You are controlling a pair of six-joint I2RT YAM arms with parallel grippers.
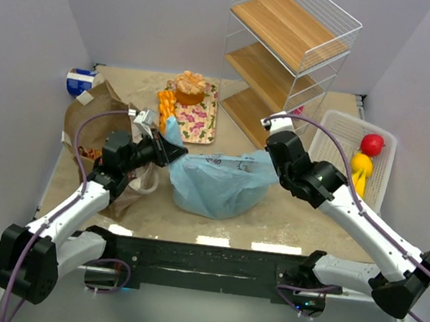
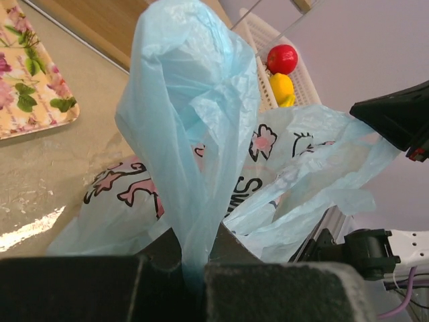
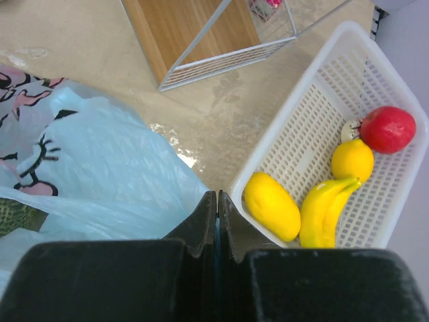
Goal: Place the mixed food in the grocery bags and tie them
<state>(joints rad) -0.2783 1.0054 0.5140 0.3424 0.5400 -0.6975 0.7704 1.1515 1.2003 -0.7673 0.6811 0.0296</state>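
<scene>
The light-blue plastic bag (image 1: 216, 181) lies bulging at the table's middle, pink print on its side (image 2: 127, 191). My left gripper (image 1: 175, 153) (image 2: 194, 235) is shut on one twisted loop handle (image 2: 194, 134), held up at the bag's left. At the bag's right, my right gripper (image 1: 268, 161) (image 3: 216, 196) is shut, a thin blue strip of the other handle pinched between its jaws. The brown paper bag (image 1: 95, 120) sits behind the left arm. A blue-and-white can (image 1: 80, 82) lies at the far left. Red (image 3: 387, 129) and yellow fruit (image 3: 271, 204) rest in the basket.
The white slatted basket (image 1: 342, 133) (image 3: 301, 121) stands at the right, close to my right gripper. A wire shelf with wooden boards (image 1: 289, 53) stands behind the bag. A floral tray (image 1: 196, 120) with an orange cake (image 1: 190, 88) and a braided bread lies at the back.
</scene>
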